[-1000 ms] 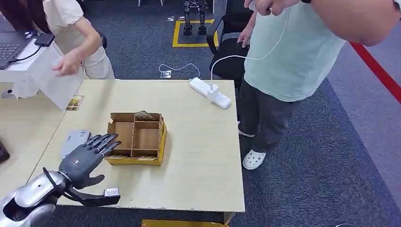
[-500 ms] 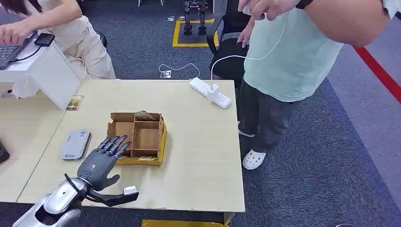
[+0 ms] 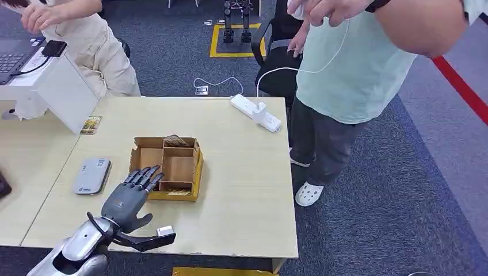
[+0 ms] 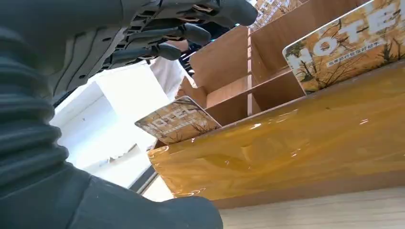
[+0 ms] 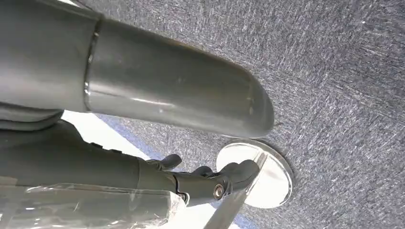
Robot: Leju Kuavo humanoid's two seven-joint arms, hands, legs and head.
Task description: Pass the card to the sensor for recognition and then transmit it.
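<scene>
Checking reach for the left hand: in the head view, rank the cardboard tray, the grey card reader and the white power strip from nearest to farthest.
From the left hand:
1. Cardboard tray, fingertips at its near-left corner.
2. Grey card reader, to the hand's left.
3. White power strip, at the far right table edge.

Left arm (image 3: 75, 253) comes in low, silver forearm angled up and forward. Left hand (image 3: 128, 198) palm down, dark fingers (image 3: 144, 174) stretched forward and slightly spread, thumb out to the side, nothing held. Left wrist view: fingers (image 4: 181, 33) extended and apart. Right hand (image 5: 210, 179) hangs low above the carpeted floor, fingers open, nothing in them.
</scene>
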